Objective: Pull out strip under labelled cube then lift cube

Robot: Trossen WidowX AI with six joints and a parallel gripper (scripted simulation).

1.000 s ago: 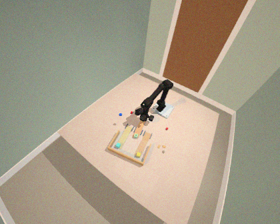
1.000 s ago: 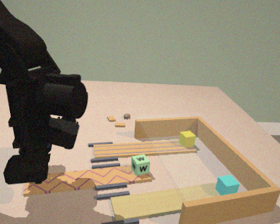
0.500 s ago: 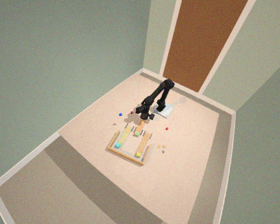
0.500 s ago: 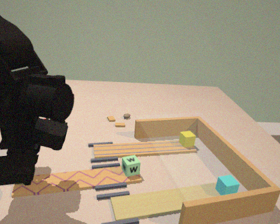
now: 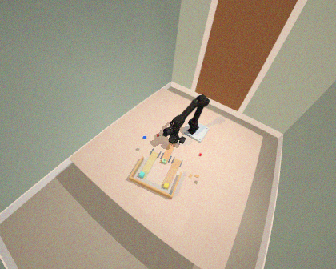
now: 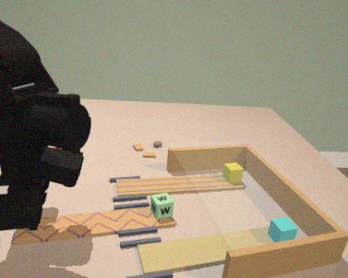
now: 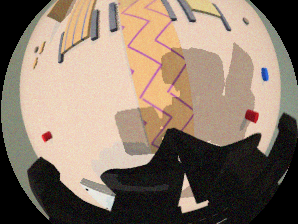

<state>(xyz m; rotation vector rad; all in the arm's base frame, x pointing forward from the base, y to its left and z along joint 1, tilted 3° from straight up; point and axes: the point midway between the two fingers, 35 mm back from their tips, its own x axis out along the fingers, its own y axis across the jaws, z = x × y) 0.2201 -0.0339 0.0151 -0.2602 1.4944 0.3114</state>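
Observation:
The labelled cube is pale green with a black W. It rests on the far end of the orange strip with purple zigzags. That strip lies mostly outside the tray, between the grey rails. My gripper is shut and stands upright with its tips down on the strip's near end. I see nothing between the fingers. The strip's near end is hidden under the gripper.
A wooden three-walled tray holds a yellow cube on a lined strip and a cyan cube on a plain yellow strip. Grey rails flank the strips. Small orange pieces and a pebble lie behind.

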